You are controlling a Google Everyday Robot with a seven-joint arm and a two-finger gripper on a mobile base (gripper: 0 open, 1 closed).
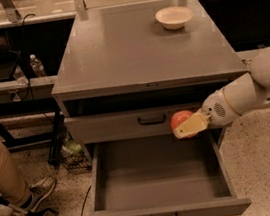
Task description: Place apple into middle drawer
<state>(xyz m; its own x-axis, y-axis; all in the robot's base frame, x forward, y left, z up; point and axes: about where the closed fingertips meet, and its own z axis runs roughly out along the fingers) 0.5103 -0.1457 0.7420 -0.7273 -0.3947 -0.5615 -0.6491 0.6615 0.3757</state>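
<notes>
Pinching the apple (pixel 178 118) between its 2 jaws, the gripper (pixel 186 123) hangs above the middle drawer (pixel 155 176) (open).

Speckled floor (pixel 269 160), grey metal cabinet (pixel 141 48), dark workbench (pixel 0 87) at left with water bottle (pixel 37 67), dim warm light

The red-orange apple (pixel 178 119), clasped by the cream-yellow gripper (pixel 186 125) above the plain grey middle drawer (pixel 155 177) at its back right, shows against the grey cabinet (pixel 135 44), with black handles (pixel 152 120) and a white bowl (pixel 174 17).
</notes>
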